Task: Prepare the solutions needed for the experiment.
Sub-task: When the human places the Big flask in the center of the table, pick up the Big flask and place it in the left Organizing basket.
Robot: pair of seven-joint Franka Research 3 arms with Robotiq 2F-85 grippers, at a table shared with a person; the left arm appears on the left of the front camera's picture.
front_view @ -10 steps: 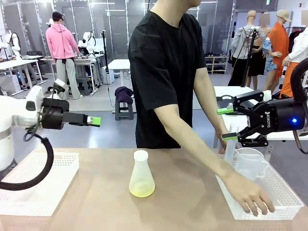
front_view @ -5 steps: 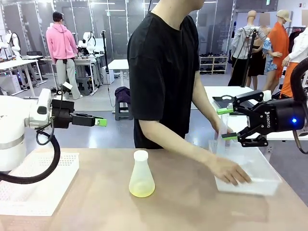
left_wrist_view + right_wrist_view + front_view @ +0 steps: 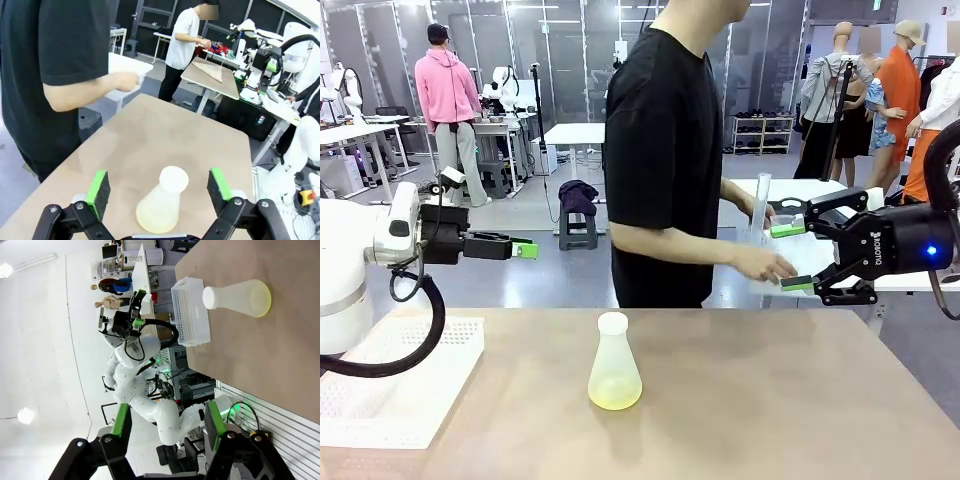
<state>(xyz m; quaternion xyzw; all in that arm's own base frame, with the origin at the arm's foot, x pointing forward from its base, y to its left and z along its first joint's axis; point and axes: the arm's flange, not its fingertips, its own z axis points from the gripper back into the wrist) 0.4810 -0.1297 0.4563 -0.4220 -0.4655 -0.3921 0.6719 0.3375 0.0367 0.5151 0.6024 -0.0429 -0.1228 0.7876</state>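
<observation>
A frosted white conical flask (image 3: 615,365) with a round white cap stands upright mid-table, and a shallow layer of pale yellow-green solution (image 3: 615,399) lies in its bottom. My left gripper (image 3: 525,248) hovers open above the table's left side, pointing right. In the left wrist view the flask (image 3: 161,207) stands just beyond my open left gripper (image 3: 159,186), untouched. My right gripper (image 3: 788,258) hangs open at the right, above the table's far edge, with nothing between its fingers. The right wrist view shows the flask (image 3: 240,297) far from my open right gripper (image 3: 167,420).
A perforated white tray (image 3: 400,380) rests on the table's left side. Across the table a person in a black shirt holds a white tray (image 3: 775,245) and a tall clear cylinder (image 3: 761,205) in the air, close to my right gripper's fingers.
The person has lifted the white tray with its cylinder off the table's right side and carried it up and back. My left arm shifted slightly; the right arm stayed still.
</observation>
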